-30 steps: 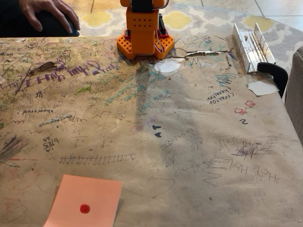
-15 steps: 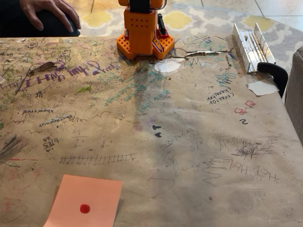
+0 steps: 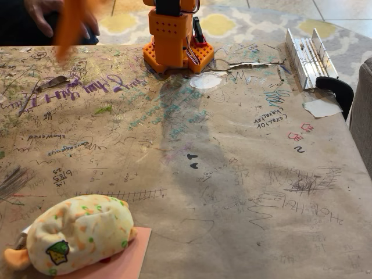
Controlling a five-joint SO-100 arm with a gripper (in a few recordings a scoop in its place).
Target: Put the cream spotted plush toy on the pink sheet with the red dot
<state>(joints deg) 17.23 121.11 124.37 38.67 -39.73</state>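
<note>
We read only handwriting on the brown table cover, most of it upside down. Well away from the blurred orange gripper, towards the right edge, stands a dark "2", with two small red arrow signs just above it. Nearer the gripper runs large purple lettering that we cannot make out. A ticked number line lies far below it.

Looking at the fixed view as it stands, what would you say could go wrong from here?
The cream spotted plush toy lies on the pink sheet but overhangs its left edge, so a nudge might roll it off. A blurred orange shape is moving at the top left near a person's hand, so contact there seems possible. The red dot is covered, so centring cannot be checked.
</note>
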